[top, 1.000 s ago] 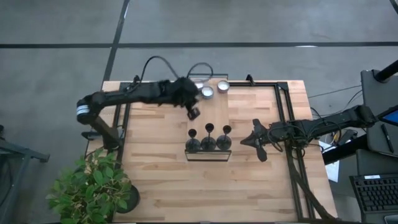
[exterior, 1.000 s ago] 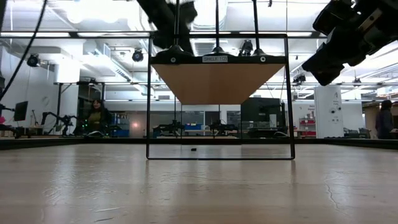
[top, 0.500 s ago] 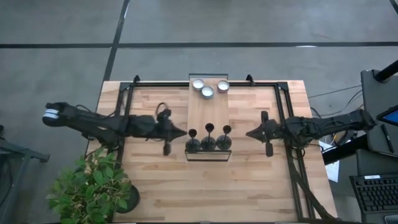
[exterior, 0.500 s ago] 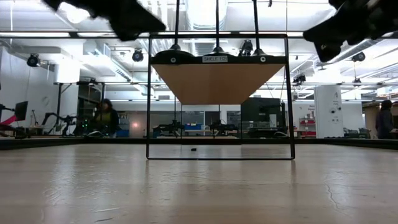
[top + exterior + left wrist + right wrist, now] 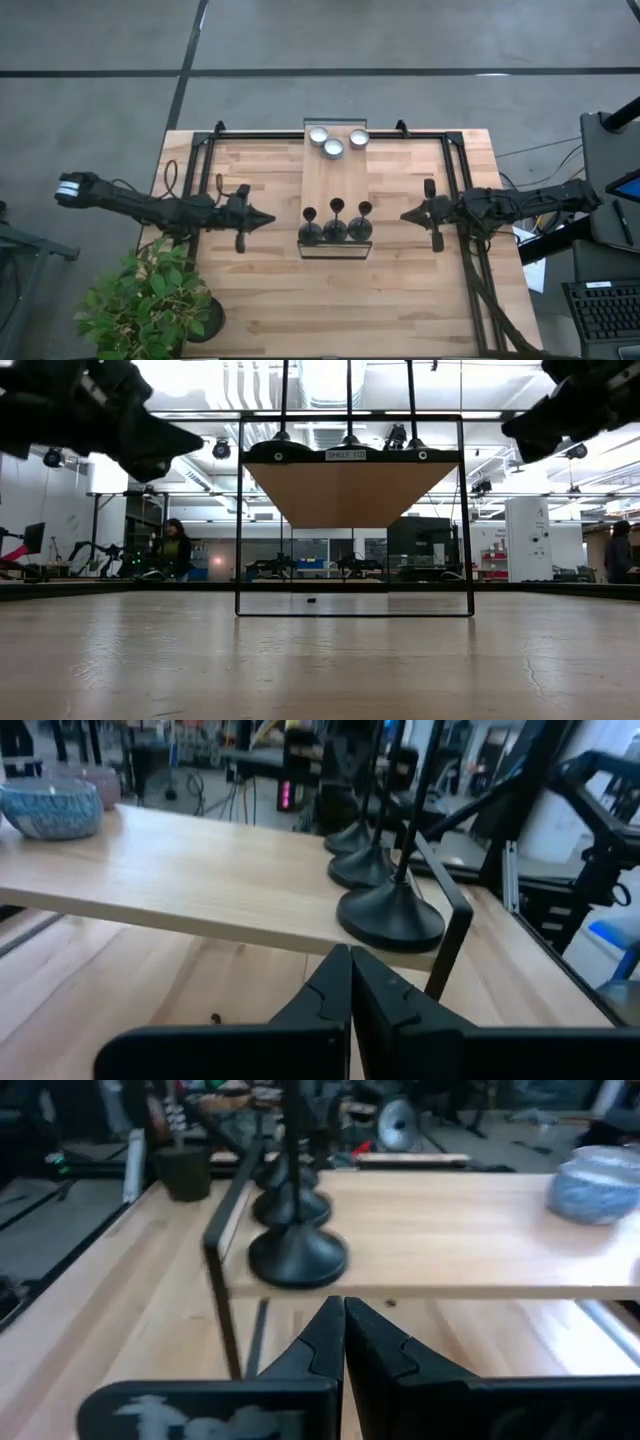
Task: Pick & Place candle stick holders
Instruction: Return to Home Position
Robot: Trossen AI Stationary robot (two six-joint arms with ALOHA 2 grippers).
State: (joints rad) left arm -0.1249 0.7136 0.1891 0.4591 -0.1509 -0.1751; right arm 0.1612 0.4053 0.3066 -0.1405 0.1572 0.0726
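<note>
Three small black candle stick holders (image 5: 337,230) stood in a row on the light wooden shelf (image 5: 322,180), mid-frame. The left gripper (image 5: 266,218) and right gripper (image 5: 405,215) hung beside it, both pinched tight, empty.

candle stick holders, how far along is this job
Done: all three candle stick holders stand in a row at one end of the shelf, with three candles at the other. In hand: nothing; the left gripper and right gripper hang beside the shelf, fingers shut and empty. Left: nothing more to place shows.
</note>
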